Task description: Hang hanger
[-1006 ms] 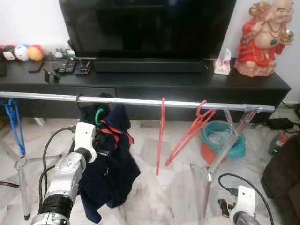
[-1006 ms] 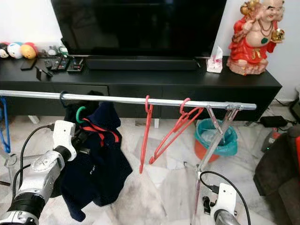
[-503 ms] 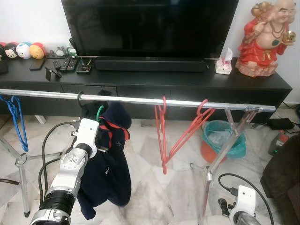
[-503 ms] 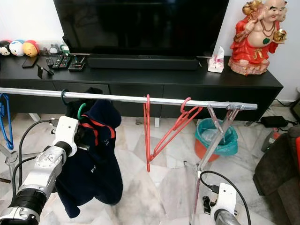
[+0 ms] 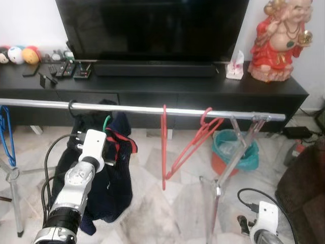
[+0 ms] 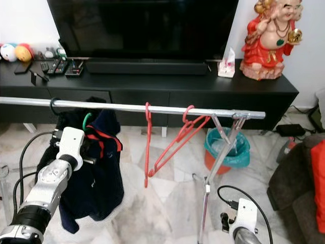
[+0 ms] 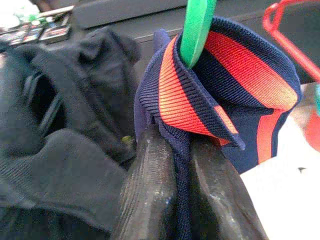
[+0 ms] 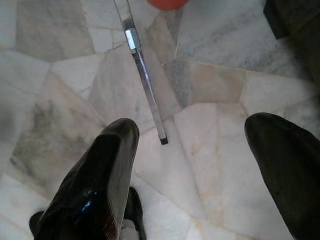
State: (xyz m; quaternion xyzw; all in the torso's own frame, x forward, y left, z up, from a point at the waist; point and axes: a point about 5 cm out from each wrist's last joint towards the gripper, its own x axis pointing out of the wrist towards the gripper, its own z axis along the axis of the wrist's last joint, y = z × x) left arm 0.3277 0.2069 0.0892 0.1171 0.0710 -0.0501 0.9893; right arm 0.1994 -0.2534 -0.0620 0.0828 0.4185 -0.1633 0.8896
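The left pincer (image 7: 182, 165) is closed on the collar of a navy garment with orange-red stripes (image 7: 240, 95), its fingertips buried in the fabric. A green plastic hanger (image 5: 106, 123) rises out of that collar; its hook does not touch the silver metal clothes rail (image 5: 142, 109) just above. A black garment (image 5: 81, 119) hangs from the rail beside it, with two red plastic hangers (image 5: 185, 145) further along. The floor is pale marble tile (image 5: 167, 203). The right pincer (image 8: 192, 180) hangs low over it, fingers spread wide and empty.
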